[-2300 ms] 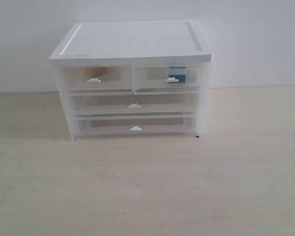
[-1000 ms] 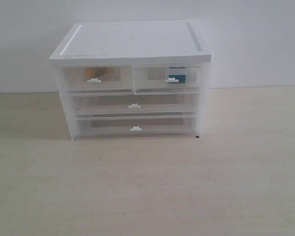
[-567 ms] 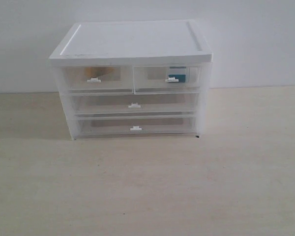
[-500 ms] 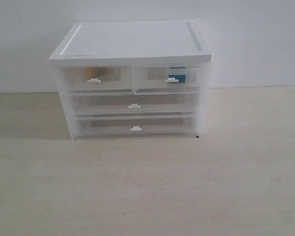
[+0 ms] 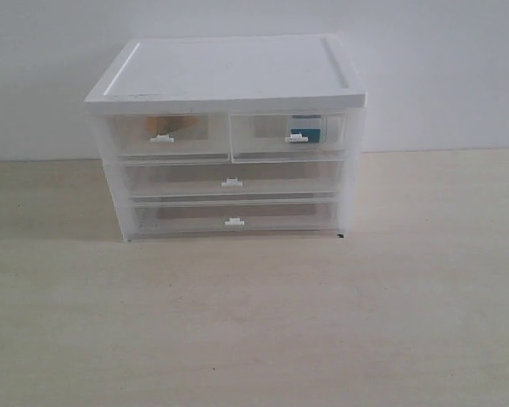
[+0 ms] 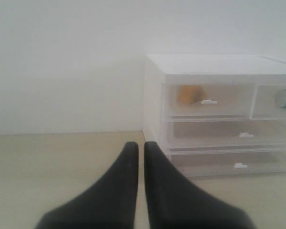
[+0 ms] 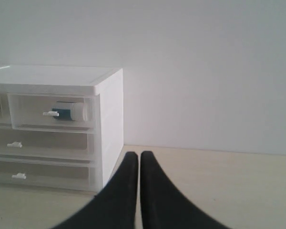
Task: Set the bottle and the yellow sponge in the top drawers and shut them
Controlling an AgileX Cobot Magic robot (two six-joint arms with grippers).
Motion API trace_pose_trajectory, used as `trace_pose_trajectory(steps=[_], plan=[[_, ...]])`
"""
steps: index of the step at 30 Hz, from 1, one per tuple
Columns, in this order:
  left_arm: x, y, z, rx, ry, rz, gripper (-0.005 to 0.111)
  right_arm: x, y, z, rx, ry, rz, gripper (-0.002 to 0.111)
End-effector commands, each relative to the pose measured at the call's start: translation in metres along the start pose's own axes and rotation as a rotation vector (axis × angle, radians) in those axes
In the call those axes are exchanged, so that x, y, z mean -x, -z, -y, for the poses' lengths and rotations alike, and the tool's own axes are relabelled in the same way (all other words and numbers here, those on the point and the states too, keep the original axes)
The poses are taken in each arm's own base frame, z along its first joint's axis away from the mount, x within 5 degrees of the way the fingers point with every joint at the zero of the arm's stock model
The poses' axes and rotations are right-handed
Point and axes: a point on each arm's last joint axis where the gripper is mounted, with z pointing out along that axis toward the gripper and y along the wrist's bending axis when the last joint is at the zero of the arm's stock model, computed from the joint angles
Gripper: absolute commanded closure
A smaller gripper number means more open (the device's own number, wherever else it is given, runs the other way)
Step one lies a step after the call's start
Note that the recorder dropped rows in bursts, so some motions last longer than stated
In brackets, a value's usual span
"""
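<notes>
2 top drawers (image 5: 195,146) pushed in | 1 yellow sponge (image 5: 163,124) in left one | 1 bottle (image 5: 306,129) in right one | 2 full-width drawers (image 5: 280,178) pushed in | left gripper (image 6: 141,144), right gripper (image 7: 138,153): fingers together, empty

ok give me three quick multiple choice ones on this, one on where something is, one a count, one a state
1. Where is the yellow sponge?
A. in the top drawer on the left of the exterior view
B. in the bottom drawer
C. lying outside any drawer

2. How many drawers does the cabinet have?
A. two
B. four
C. six

3. How do the top drawers stand?
A. both pulled out
B. one out, one in
C. both pushed in

Answers:
1 A, its yellow shows through that drawer's front, while the bottle sits in the other top one.
2 B, two half-width sit above two full-width.
3 C, both fronts sit flush with the cabinet.
</notes>
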Motion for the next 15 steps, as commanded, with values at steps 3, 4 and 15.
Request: trace_pose_trajectory(steps=[3, 4, 15], plan=[[-0.005, -0.001, -0.001, 0.008, -0.029, -0.009, 0.103, -0.001, 0.000, 0.000, 0.002, 0.004, 0.007, 0.108], [-0.008, -0.002, -0.001, 0.011, -0.043, -0.020, 0.103, -0.001, 0.000, 0.000, 0.002, 0.004, 0.007, 0.108], [-0.033, -0.005, -0.006, 0.057, -0.043, -0.091, 0.103, -0.001, 0.000, 0.000, 0.002, 0.004, 0.006, 0.108]])
